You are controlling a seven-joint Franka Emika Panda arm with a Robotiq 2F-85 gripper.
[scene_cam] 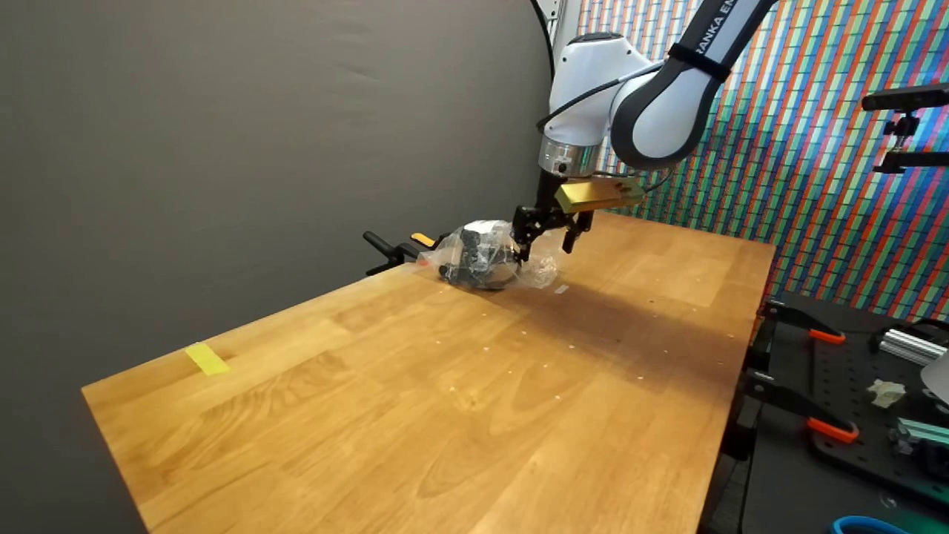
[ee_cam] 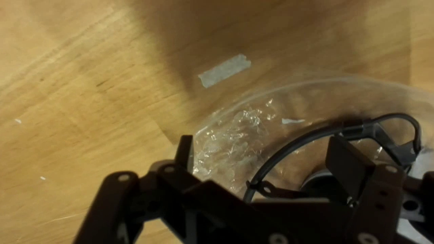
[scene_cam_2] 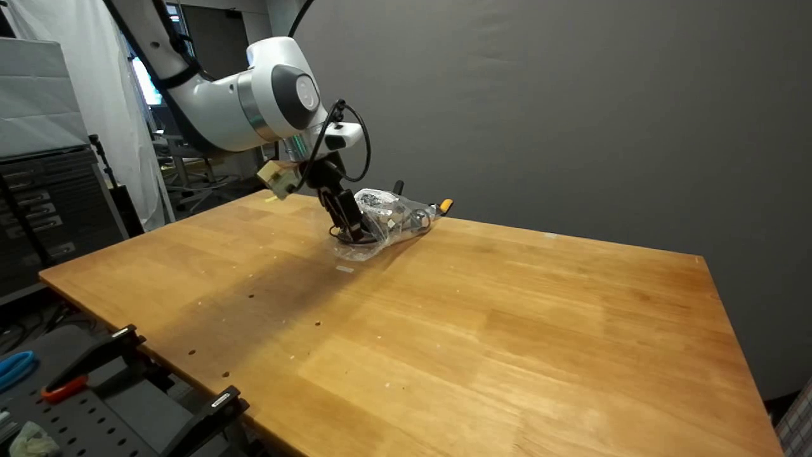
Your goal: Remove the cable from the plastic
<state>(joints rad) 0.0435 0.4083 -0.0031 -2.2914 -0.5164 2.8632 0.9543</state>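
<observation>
A clear plastic bag (scene_cam: 543, 272) lies crumpled near the back edge of the table, also seen in an exterior view (scene_cam_2: 401, 219) and in the wrist view (ee_cam: 234, 135). Dark and whitish items (scene_cam: 474, 256) show in it. A black cable (ee_cam: 288, 147) curves through the plastic area in the wrist view; I cannot tell whether this stretch is inside or on top of the plastic. My gripper (scene_cam: 546, 251) is open, low over the bag, also seen in an exterior view (scene_cam_2: 351, 235). In the wrist view, the cable crosses between the fingers (ee_cam: 259, 149) without being gripped.
The wooden table (scene_cam: 445, 423) has yellow tape (scene_cam: 207, 359) near its edge. A clamp with a yellow part (scene_cam: 422, 239) sits at the back edge behind the bag. Clamps with orange pads (scene_cam: 832, 430) hold the front edge by a black side table.
</observation>
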